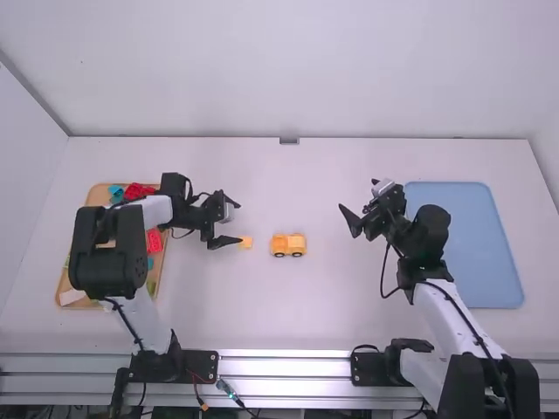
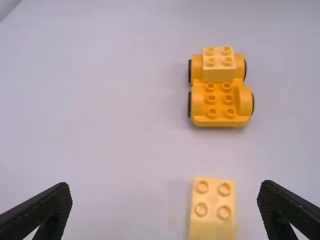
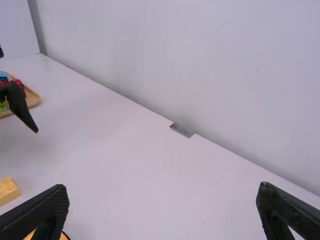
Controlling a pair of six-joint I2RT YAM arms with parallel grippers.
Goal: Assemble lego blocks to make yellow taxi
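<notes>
In the high view my left gripper (image 1: 234,223) stands open beside a loose yellow block (image 1: 246,243). The yellow car (image 1: 288,245) sits on the table to the right of that block. My right gripper (image 1: 348,220) is open, farther right and holding nothing. In the left wrist view the loose block (image 2: 212,207) lies between the spread fingers of my left gripper (image 2: 165,200), untouched. The car base (image 2: 219,107) there has a lighter yellow block (image 2: 218,65) on one end. In the right wrist view my right gripper (image 3: 162,200) has an empty gap, and the loose block (image 3: 7,190) appears too.
A wooden tray (image 1: 73,299) with red, blue and green blocks lies under the left arm. On the right, a blue tray (image 1: 489,253) stands behind the right arm's wrist. A wall closes off the table's far edge.
</notes>
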